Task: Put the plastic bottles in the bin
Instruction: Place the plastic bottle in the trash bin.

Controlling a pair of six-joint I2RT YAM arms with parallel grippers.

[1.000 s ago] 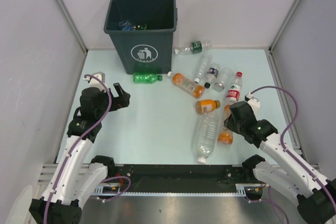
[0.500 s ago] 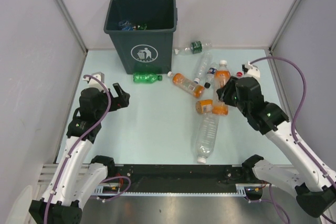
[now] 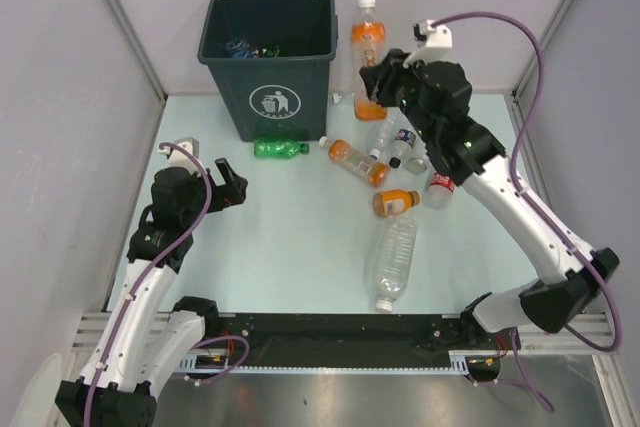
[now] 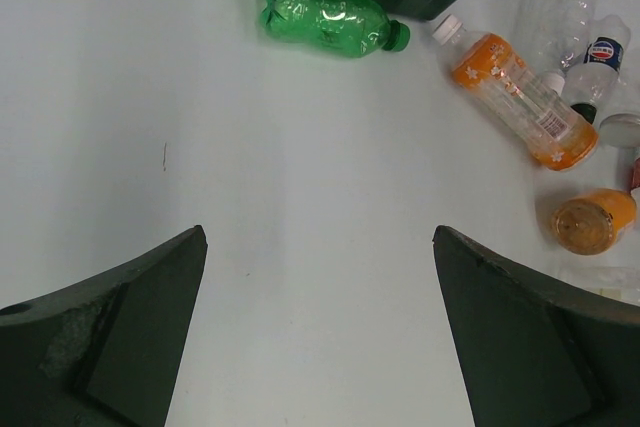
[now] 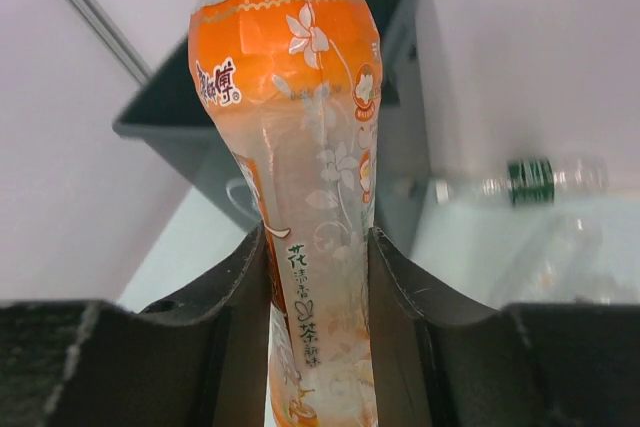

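Pale table (image 3: 300,237); right pincer (image 3: 372,82) clamps orange bottle (image 3: 368,42) upright, seemingly just beside bin (image 3: 270,97) rim; left pincer (image 4: 318,267) spread wide

This is a robotics lab test cell. A pale bench (image 3: 300,247) fills the middle of the top view. It is boxed in on the left, back and right by blank grey-white panels (image 3: 60,97) set in bare aluminium posts (image 3: 122,25). Along the bottom edge, two white robot arms (image 3: 140,297) stand by a black mounting rail (image 3: 340,328), trailing exposed purple cables (image 3: 537,52). A bin (image 3: 275,107) at upper centre and loose plastic bottles (image 3: 393,252) right of centre sit directly on the bench.
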